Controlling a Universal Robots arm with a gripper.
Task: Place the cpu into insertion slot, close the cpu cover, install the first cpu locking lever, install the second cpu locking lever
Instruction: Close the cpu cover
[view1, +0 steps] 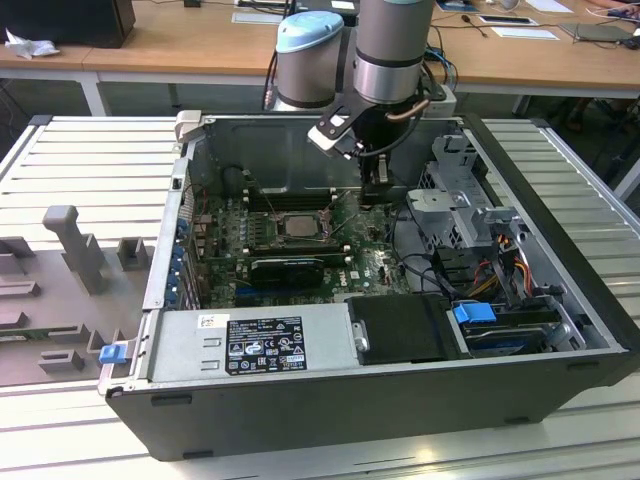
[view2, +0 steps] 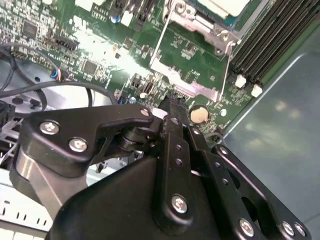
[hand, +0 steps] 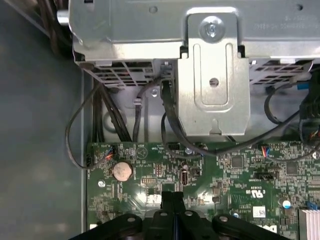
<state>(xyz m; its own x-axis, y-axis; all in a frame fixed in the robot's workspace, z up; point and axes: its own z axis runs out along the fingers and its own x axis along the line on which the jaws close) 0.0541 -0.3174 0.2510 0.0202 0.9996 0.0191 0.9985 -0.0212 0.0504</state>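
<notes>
Dull-silver square cpu (view1: 297, 226) (flat top) lies near the gripper (view1: 375, 193), toward the exterior view's left; jaws pinched together, empty.

Exterior view: up high, off one long side of open pc case (view1: 330, 410), angled down, mid range, whole case in frame. Both wrist views: ride on arm, super close, peering past gripper (hand: 168, 197) onto motherboard (hand: 235, 175). First wrist view faces drive cage (hand: 150, 30), second faces memory slots (view2: 265, 45). Shared: coin battery (hand: 121, 171), board patch beside gripper.
</notes>
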